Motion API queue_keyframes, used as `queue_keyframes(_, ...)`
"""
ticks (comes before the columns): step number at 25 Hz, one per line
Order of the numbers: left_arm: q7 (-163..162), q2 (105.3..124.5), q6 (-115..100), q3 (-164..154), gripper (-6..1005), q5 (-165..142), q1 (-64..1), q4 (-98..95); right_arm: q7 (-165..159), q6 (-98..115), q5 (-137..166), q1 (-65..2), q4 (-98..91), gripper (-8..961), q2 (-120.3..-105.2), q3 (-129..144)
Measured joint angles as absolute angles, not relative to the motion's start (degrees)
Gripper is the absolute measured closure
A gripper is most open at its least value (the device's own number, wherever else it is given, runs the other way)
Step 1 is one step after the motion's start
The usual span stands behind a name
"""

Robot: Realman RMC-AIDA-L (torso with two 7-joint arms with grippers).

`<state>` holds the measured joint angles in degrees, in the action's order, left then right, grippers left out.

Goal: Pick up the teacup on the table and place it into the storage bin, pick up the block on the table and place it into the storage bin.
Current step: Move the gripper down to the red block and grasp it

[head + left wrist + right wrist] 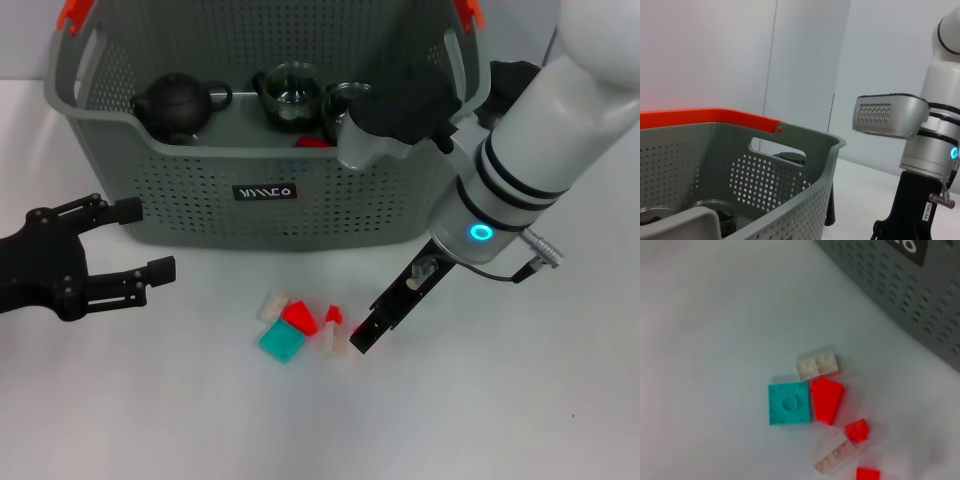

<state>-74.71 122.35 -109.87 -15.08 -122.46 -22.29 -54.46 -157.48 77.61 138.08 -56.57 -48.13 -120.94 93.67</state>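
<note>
blocks beside right gripper, jaws unclear | left gripper jaws apart | storage bin top cropped

One storage bin stood on the tabletop; inside it sat one dark teapot and two glass vessels; before it lay a cluster of about five small blocks; two tools were present.
</note>
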Motion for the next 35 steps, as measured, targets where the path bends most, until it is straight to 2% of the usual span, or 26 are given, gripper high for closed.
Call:
queue_keyframes(15, -73.8, 122.34, -109.9, -14.7, 112, -122.4, -21.9, -53.9, -159.9, 70.8, 137.4, -59.1, -44.7, 104, -121.23, 102.3)
queue_keyframes(26, -73.6, 122.34, -109.9, -14.6, 112, -122.5, -21.9, -53.9, -159.9, 68.9, 135.0, -59.2, -43.2, 325, -121.23, 104.8)
queue_keyframes(35, -73.6, 122.34, -109.9, -14.6, 112, -122.6, -21.9, -53.6, -159.9, 67.9, 134.4, -59.4, -42.3, 334, -121.34, 105.1)
